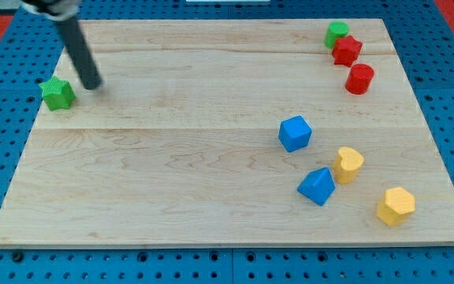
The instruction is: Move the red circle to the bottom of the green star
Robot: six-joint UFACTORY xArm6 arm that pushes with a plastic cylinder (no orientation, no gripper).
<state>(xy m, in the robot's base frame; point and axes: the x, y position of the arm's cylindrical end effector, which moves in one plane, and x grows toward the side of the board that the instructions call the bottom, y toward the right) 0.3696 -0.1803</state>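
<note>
The red circle (360, 79) lies near the view's top right, just below a red star (347, 50). The green star (57, 94) sits at the board's left edge, far from the red circle. My tip (93, 85) rests on the board just right of the green star, a small gap away. The dark rod slants up to the view's top left.
A green circle (336, 33) sits above the red star at the top right. A blue cube (295, 132), a blue wedge (317, 186), a yellow block (348, 164) and a yellow hexagon (396, 206) lie at the lower right. The wooden board (172, 197) rests on a blue pegboard.
</note>
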